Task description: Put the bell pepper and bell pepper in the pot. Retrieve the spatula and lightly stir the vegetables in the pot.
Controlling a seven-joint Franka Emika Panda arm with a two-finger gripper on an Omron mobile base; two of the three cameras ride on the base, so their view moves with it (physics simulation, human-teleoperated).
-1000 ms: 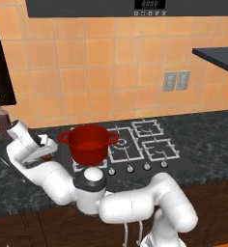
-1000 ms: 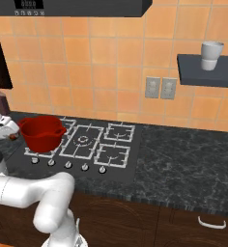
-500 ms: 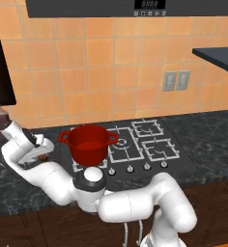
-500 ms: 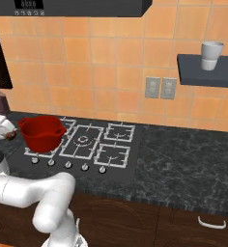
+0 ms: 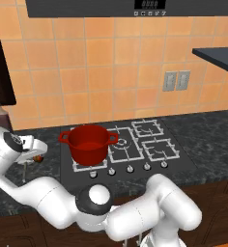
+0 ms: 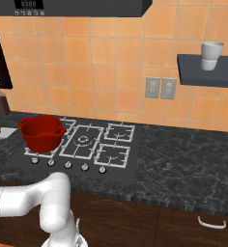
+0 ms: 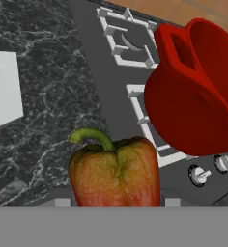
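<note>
In the left base view, the gripper [image 5: 35,153] sat at the left edge of the frame, low over the dark counter [image 5: 210,130], with a bit of red-orange pepper [image 5: 37,157] showing right under it. The pot [image 5: 88,143] stood on the hob to the right of the gripper and a little further up the frame, close by but not touching. That was the relation the next move hung on: judged from here, the pepper would need lifting above the rim and carrying rightward to the pot.

In the right base view, the pot [image 6: 41,132] stood left of centre on the hob's left burners, and a sliver of red showed at the far left edge.

In the hand view, the pepper [image 7: 115,171] sat upright at bottom centre, stem curling to the upper left, between the two fingertips [image 7: 62,202], which seemed closed against its sides. The pot [image 7: 198,89] filled the upper right, its near handle turned toward the pepper. A pale flat shape [image 7: 5,89] lay at the left edge, perhaps the spatula blade.
</note>
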